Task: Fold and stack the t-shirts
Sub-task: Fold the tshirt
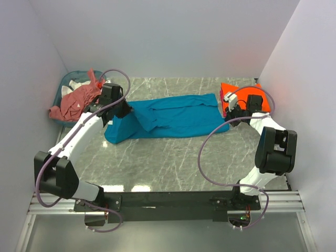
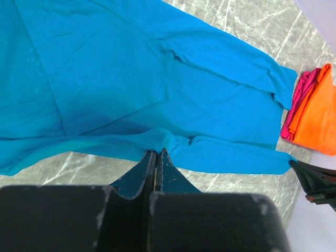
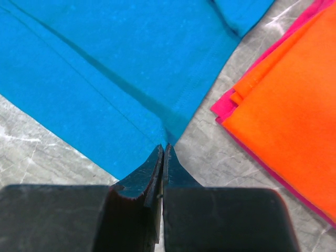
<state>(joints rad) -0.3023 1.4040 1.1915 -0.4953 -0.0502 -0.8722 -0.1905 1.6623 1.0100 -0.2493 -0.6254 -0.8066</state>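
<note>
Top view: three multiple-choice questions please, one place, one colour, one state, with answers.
1. Where is the basket? A) far left corner B) near right corner C) table's middle
2. What colour is the shirt under the folded orange shirt? A) white B) pink C) black
3. How are the left tool and right tool? A) both wide open B) both shut on the teal shirt's edge C) one open, one shut
Answers: A, top view shows it far left; B, a pink edge shows beneath; B, wrist views show both closed, pinching teal cloth.
</note>
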